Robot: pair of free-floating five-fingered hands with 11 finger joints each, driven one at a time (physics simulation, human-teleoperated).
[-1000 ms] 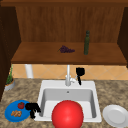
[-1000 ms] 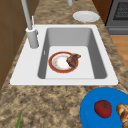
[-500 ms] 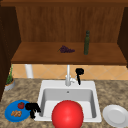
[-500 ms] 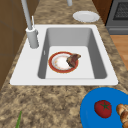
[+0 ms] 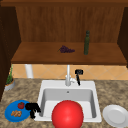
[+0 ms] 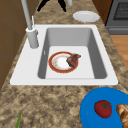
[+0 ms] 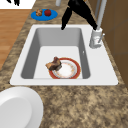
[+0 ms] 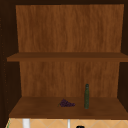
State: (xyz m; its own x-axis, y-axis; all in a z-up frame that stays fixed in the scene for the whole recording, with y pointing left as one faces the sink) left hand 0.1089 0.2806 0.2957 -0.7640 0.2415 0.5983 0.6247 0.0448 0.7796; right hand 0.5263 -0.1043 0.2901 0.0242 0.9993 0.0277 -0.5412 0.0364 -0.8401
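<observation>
— Front view: the left hand (image 5: 32, 108) hangs at the right rim of the blue plate (image 5: 8, 117) on the counter. Its fingers are loose, pointing down and holding nothing. The tomato (image 5: 21, 105) lies on that plate.

— And the right hand (image 5: 78, 74)?

— By the faucet (image 5: 67, 75), fingers spread straight, moving.

— Which step, then?

— I'd judge a move of the right hand near the faucet, with no grip yet. A grasp of the tomato would call for moving over it, lowering, then curling round it without nudging the pastries (image 5: 16, 113).
</observation>
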